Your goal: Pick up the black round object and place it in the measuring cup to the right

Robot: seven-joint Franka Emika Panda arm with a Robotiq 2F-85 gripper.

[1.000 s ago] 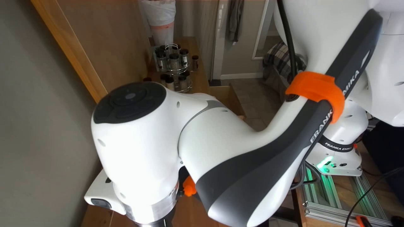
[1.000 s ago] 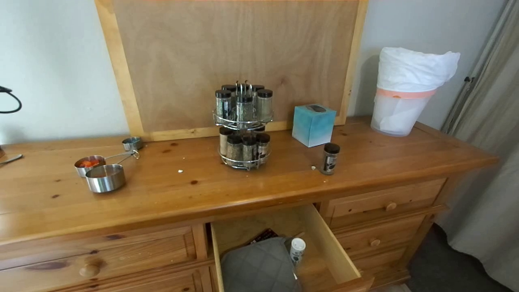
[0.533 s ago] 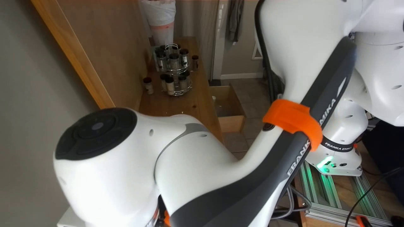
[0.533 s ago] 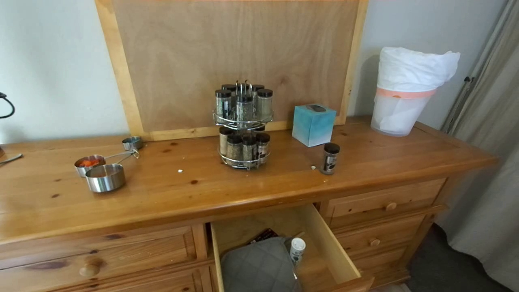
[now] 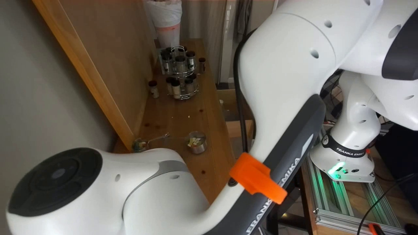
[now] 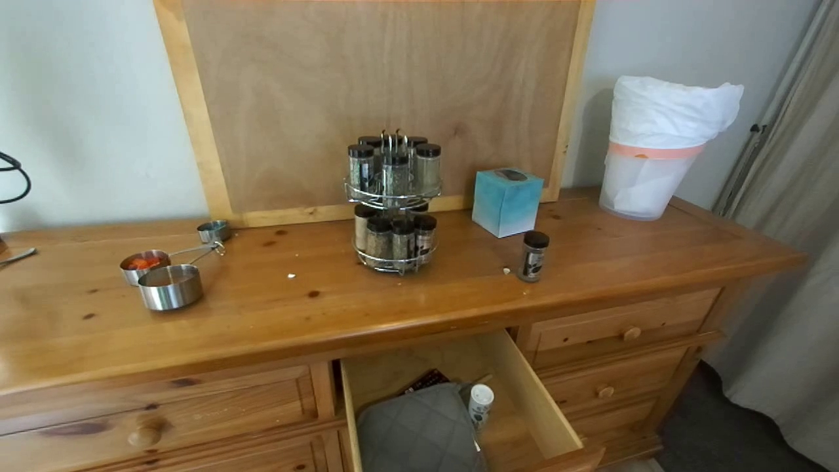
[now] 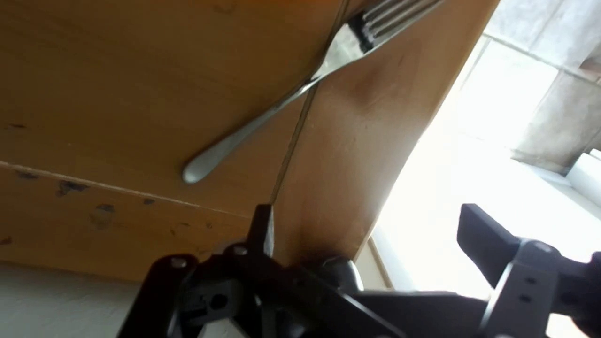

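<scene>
A pale grey wall [image 6: 85, 131] stands behind a long orange-brown wooden dresser [image 6: 262, 308], and grey floor tiles [image 7: 568, 112] show past the wood's edge in the wrist view. A big white robot arm [image 5: 284, 58] with dark grey stripes reaches over the dresser in an exterior view. A flat brown plywood board [image 6: 295, 111] stands at the back, near a white plastic bin [image 6: 639, 187]. A wooden drawer [image 6: 534, 393] is pulled out in front. A two-level silver wire rack [image 6: 395, 266] holds glass jars [image 6: 427, 170] with black lids, near a square blue cardboard box [image 6: 505, 206]. The black metal gripper [image 7: 368, 225] has its two fingers [image 7: 483, 239] wide apart. A silver metal fork [image 7: 256, 124] lies slanted on the wood. The round silver metal measuring cup [image 6: 172, 296] stands upright on the dresser, just beside a round metal cup [image 6: 130, 275] with red bits [image 6: 143, 263]. In an exterior view, the measuring cup's long line slants, its thin handle [image 6: 202, 257] pointing back and to the right. I cannot tell where the small black round object is.
</scene>
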